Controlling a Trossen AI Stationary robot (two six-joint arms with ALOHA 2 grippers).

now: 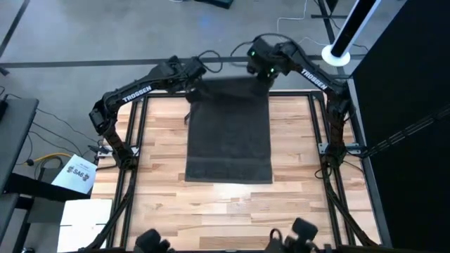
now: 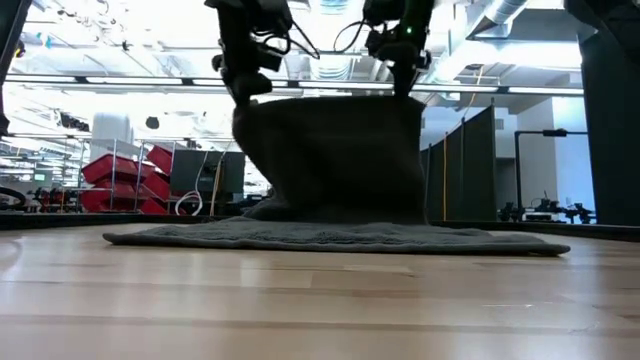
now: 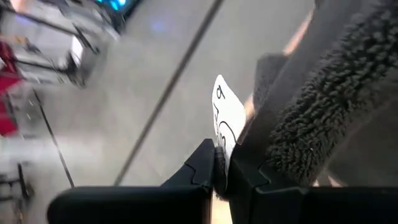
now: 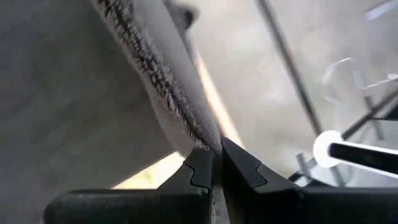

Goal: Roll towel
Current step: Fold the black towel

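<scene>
Both grippers were up at the far edge of the table [image 1: 162, 211], and both were busy. The left gripper [image 3: 219, 163] was pinched tight on one far corner of the towel [image 1: 228, 137], its fingers [image 3: 200, 163] pressed together on the cloth with the small white tag [image 3: 227, 118] sticking out just above them. The right gripper [image 4: 216, 163] was clamped the same way on the other far corner, the fuzzy hem running straight down into its closed jaws. Between the two, the towel's far edge was held up off the wood and stretched across (the low view showed it hanging like a curtain). Below the grippers the cloth dropped down to the table, and the rest lay flat on the boards, reaching away from them toward the near side.
</scene>
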